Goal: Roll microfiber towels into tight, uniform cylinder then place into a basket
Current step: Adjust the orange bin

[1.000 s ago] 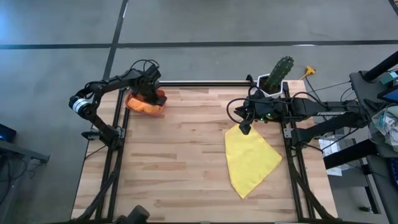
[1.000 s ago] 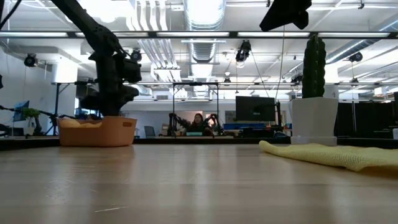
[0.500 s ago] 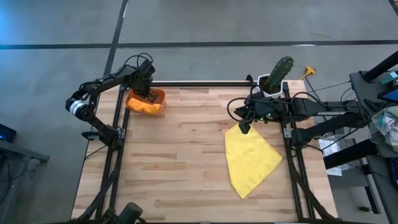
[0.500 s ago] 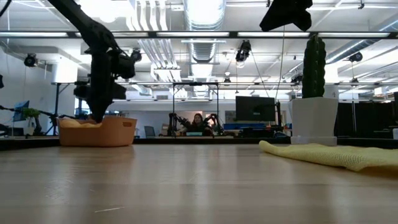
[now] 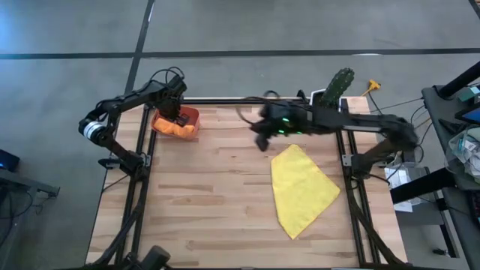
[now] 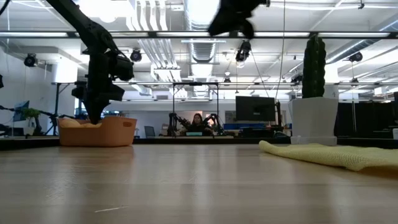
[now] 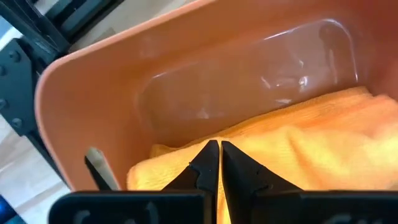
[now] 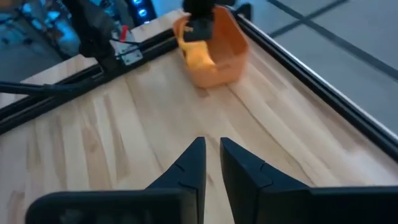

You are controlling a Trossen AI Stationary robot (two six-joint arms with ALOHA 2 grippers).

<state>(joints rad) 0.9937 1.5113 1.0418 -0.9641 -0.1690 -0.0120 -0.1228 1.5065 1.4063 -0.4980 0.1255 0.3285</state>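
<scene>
The red-orange basket point(image 5: 192, 114) stands at the table's far left corner with the orange towel point(image 5: 171, 127) bundled inside it. My left gripper point(image 7: 214, 149) is shut and reaches down into the basket, with its tips at the orange towel point(image 7: 311, 143). The yellow towel point(image 5: 304, 187) lies spread flat on the table's right half. My right gripper point(image 5: 261, 142) hangs high above the table's far middle, left of the yellow towel. It is empty, with a narrow gap between its fingers point(image 8: 211, 142), and faces the basket point(image 8: 214, 50). My left gripper comes from above, pointing down into the basket. Its shut fingertips stand at the upper edge of the orange towel point(image 7: 205, 140). I cannot tell whether they touch the cloth.
A white pot with a green cactus point(image 5: 331, 96) stands at the far right corner, behind the yellow towel point(image 6: 329, 154). Black frame rails run along the table's far edge and sides. Bare wood lies between the basket point(image 6: 99, 132) and the yellow towel.
My right gripper has swung from above the yellow towel's far corner toward the table's left edge, staying high and empty. My left gripper has moved left at the basket. The yellow towel has not moved.
</scene>
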